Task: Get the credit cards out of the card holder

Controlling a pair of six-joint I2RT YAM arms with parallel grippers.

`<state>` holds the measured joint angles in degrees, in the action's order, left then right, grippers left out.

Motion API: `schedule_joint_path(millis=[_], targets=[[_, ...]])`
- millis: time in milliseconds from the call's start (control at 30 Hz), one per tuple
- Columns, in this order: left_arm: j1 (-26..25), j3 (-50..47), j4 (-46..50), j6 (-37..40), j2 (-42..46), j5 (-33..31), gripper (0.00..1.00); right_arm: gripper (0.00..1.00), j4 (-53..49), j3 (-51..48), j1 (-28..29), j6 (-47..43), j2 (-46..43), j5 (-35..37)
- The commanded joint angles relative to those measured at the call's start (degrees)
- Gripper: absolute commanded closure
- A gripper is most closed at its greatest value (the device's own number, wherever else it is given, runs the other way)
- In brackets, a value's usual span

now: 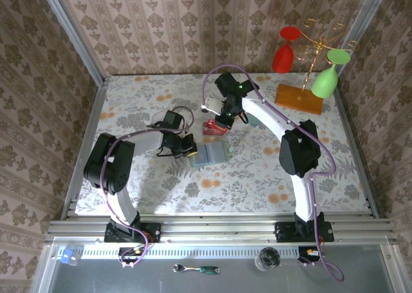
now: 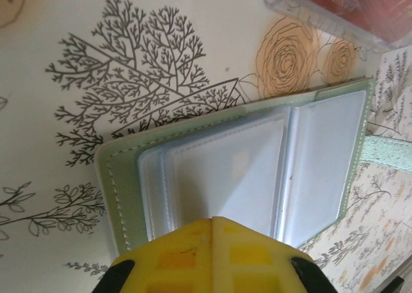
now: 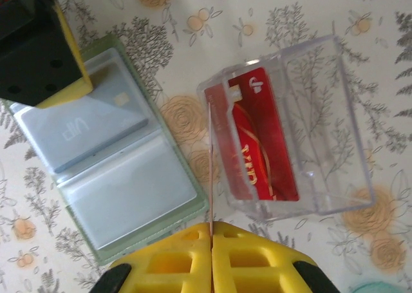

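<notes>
Right hand (image 3: pixel 211 227), card (image 3: pixel 210 151) edge-on, lengthwise away

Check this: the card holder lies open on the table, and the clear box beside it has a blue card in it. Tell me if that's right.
Not quite. The card in the clear box is red, not blue; the right wrist view shows it. The card holder does lie open on the table beside the box.

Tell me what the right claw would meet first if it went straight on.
Probably the clear box, near its left wall beside the red card already inside. The thin card pinched in the right claw would touch first. Depth is hard to judge.
</notes>
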<state>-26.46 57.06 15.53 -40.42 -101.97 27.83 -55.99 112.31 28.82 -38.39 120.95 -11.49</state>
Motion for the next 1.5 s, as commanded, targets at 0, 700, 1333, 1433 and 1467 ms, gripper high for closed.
schedule_joint_path(millis=[0,700,1333,1433,1467], targets=[[1.7,1.7,2.4,1.6,-0.4,-1.0,0.97,0.93,-4.2,4.4,-0.8,-3.5,2.7,1.0],[2.4,1.7,4.3,0.1,4.8,-2.3,0.97,0.82,-7.4,18.8,-1.7,-8.4,13.5,1.3],[0.7,-4.8,0.0,-2.1,6.3,-1.9,1.0,0.74,14.2,-9.0,0.6,11.0,-5.9,-2.1],[0.7,-5.3,-0.4,-2.4,5.4,-2.0,1.0,0.73,16.8,-13.5,1.5,15.6,-8.9,-2.1],[0.7,-5.4,-0.5,-2.4,5.0,-2.1,1.0,0.73,17.4,-15.0,1.9,17.1,-9.9,-2.0]])
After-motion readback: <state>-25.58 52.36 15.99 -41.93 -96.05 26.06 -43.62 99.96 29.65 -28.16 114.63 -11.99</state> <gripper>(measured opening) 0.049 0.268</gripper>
